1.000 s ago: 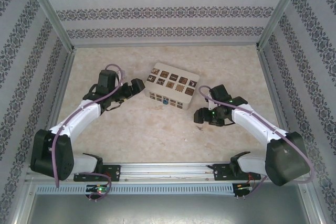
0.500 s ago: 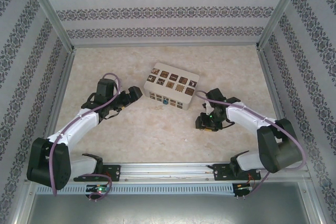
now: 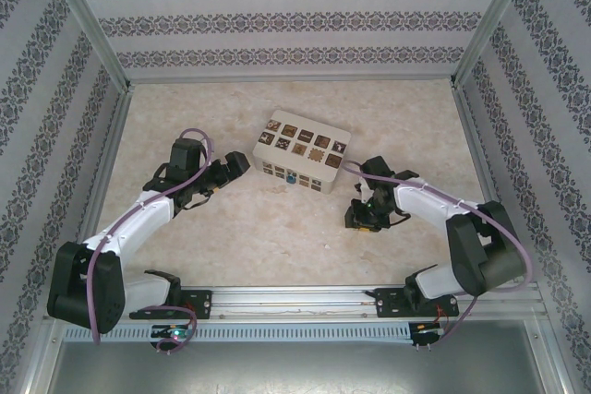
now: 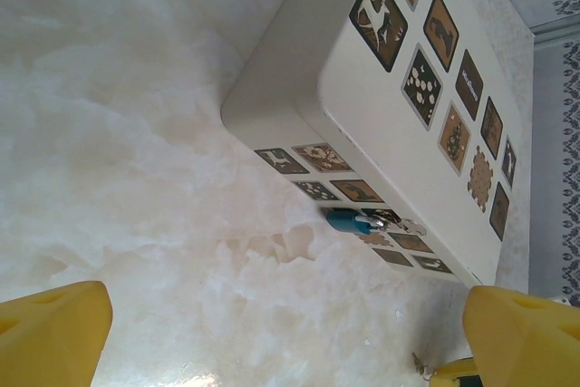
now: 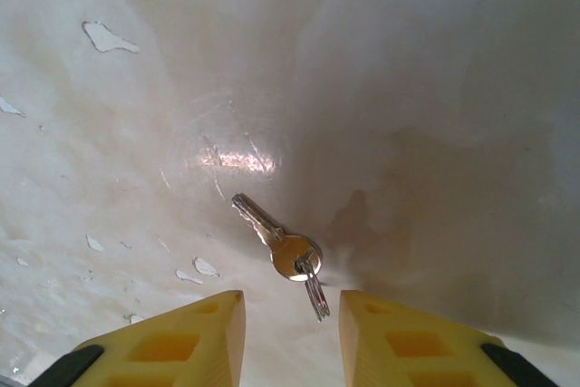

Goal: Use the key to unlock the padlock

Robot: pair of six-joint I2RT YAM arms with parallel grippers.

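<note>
Blue padlock point(image 4: 349, 220) against the box point(image 4: 381, 115); silver key point(image 5: 275, 238) lies flat.

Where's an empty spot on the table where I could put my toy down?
Bare table stretches between the cream box and the back wall, and again in the middle, from the box down to the front rail. It's crowded around the box's front: the padlock is there, the left gripper faces it, and the right gripper hovers over the key.
</note>
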